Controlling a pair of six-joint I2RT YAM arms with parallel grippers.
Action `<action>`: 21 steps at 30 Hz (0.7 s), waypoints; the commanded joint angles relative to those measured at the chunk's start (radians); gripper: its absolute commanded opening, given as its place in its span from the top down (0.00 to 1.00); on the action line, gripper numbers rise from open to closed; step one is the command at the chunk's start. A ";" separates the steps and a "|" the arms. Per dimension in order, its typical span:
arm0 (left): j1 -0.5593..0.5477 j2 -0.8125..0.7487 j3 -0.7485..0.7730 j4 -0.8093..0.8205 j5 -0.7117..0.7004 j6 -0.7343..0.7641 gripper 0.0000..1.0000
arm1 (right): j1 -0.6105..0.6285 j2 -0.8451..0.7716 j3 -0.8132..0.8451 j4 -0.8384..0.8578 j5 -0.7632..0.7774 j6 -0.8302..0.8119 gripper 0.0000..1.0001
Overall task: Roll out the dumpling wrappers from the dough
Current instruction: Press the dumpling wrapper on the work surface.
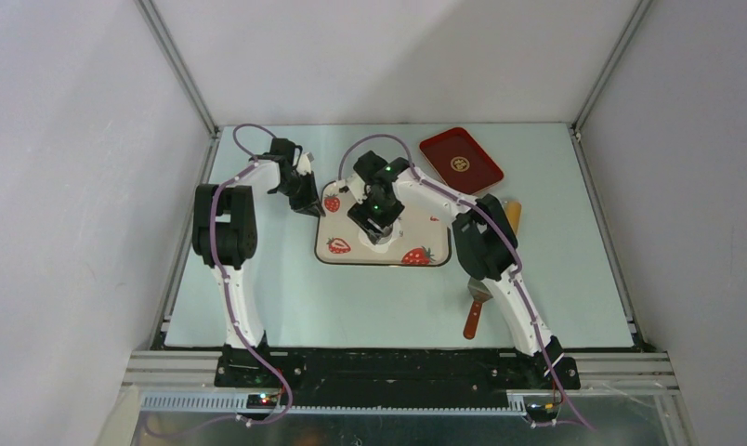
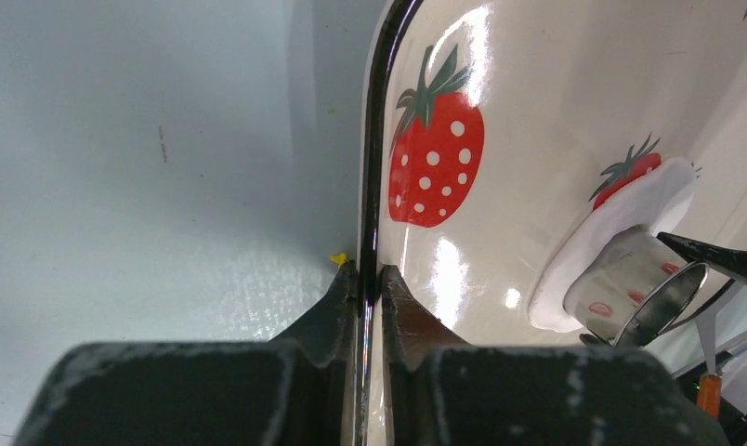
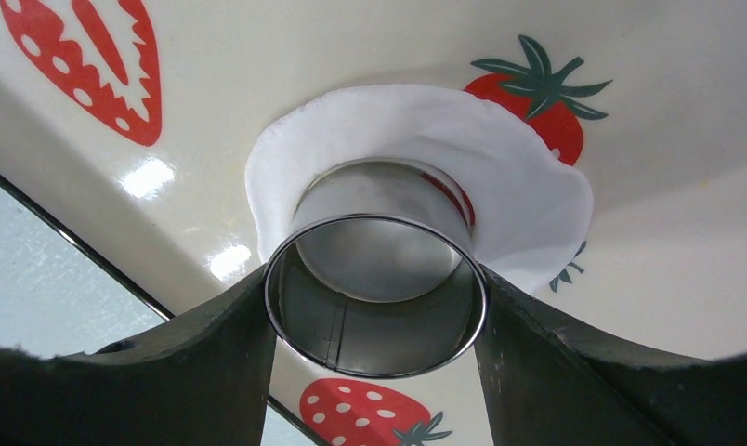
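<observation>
One piece of dough in play: white, flattened thin, roundish with a ragged edge, lying flat on the strawberry tray. It sits directly beyond the right gripper tips and spreads out past both fingers, further on the right-hand finger's side. Its far edge overlaps a strawberry print.

Ring cutter: shiny metal, open at both ends, sitting between the right fingers, one finger against each side of its wall. Right jaws are set wide and clamped on it. The cutter's far rim is down on the dough, roughly central. Its near rim faces the wrist camera.

Left gripper: jaws almost closed, pinching the strawberry tray's dark rim. One finger is outside over the table, the other inside over the tray floor. Dough and cutter lie ahead and to the right of these jaws, well apart from them. A small yellow speck sits on the table just beside the outer fingertip.

Top view: left jaws are on the tray's far-left rim, right jaws over its middle.

Further out, beyond and to the right of the right jaws: red tray with a gold emblem, on the table, apart from the strawberry tray. Behind and to the right of the right jaws: scraper with a red-brown handle, lying beside the right arm. A wooden item shows at that arm's elbow, mostly hidden; cannot tell what it is.
</observation>
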 commanded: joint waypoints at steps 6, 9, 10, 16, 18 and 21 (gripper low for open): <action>-0.006 -0.013 -0.015 0.001 -0.076 0.019 1.00 | 0.007 0.027 0.057 -0.037 -0.032 0.045 0.81; -0.006 -0.013 -0.016 0.002 -0.076 0.019 1.00 | 0.005 0.046 0.080 -0.050 -0.057 0.045 0.81; -0.007 -0.014 -0.017 0.001 -0.076 0.019 1.00 | 0.002 0.049 0.082 -0.052 -0.064 0.045 0.81; -0.006 -0.016 -0.018 0.000 -0.077 0.018 1.00 | 0.002 0.093 0.145 -0.078 -0.004 0.081 0.81; -0.006 -0.014 -0.018 0.000 -0.076 0.017 1.00 | 0.002 0.103 0.152 -0.078 0.023 0.097 0.81; -0.006 -0.015 -0.018 0.001 -0.079 0.018 1.00 | 0.007 0.093 0.129 -0.060 0.063 0.110 0.81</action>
